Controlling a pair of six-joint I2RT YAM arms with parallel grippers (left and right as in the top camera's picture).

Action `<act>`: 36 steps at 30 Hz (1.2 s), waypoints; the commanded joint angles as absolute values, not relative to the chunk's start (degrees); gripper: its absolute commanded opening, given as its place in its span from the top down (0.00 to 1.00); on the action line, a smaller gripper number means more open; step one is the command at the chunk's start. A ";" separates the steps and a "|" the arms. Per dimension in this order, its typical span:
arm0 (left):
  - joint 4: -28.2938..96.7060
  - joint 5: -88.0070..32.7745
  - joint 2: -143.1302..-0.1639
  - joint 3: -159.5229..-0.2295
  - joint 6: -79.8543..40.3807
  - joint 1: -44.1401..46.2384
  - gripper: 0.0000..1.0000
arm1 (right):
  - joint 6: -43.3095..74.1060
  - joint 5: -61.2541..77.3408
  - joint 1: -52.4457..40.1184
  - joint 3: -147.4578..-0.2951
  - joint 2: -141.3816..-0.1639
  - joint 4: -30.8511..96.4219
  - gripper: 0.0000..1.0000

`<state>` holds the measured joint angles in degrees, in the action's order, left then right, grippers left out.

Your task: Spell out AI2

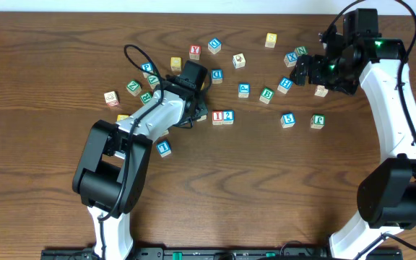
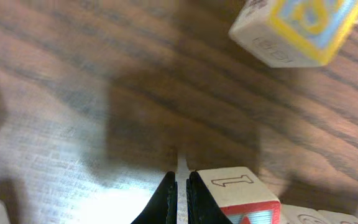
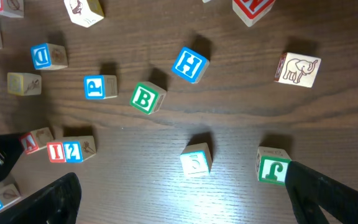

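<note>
Nearly spelled: the A block (image 3: 33, 142) sits askew at 9 o'clock of the I2 pair (image 3: 65, 150). Left jaws, pinched empty, should square it; right jaws gape.

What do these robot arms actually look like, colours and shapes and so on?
The left arm and right arm both have white rounded links joined by chunky black joints. Thin black cables loop outside them. A small green light glows near the right wrist. The left gripper is slim, tapered and black; the right gripper has broader black fingers. No markings are readable.
</note>
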<state>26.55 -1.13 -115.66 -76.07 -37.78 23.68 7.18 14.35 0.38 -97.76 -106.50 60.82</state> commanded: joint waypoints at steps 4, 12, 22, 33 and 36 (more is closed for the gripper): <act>25.93 -0.36 -115.72 -75.92 -31.53 23.44 0.93 | 6.79 14.50 -0.05 -98.45 -105.43 60.90 0.01; 24.21 -0.36 -115.72 -75.92 -30.44 23.49 0.93 | 6.79 14.50 -0.05 -98.45 -105.43 60.90 0.01; 24.08 -0.67 -115.72 -75.92 -30.46 23.59 0.93 | 6.79 14.50 -0.05 -98.45 -105.43 60.90 0.01; 23.86 -0.97 -115.72 -75.92 -30.35 26.24 0.93 | 6.79 14.50 -0.05 -98.45 -105.43 60.90 0.01; 23.64 -0.78 -115.72 -75.92 -30.20 26.50 0.92 | 6.76 14.50 -0.05 -98.45 -105.43 60.90 0.01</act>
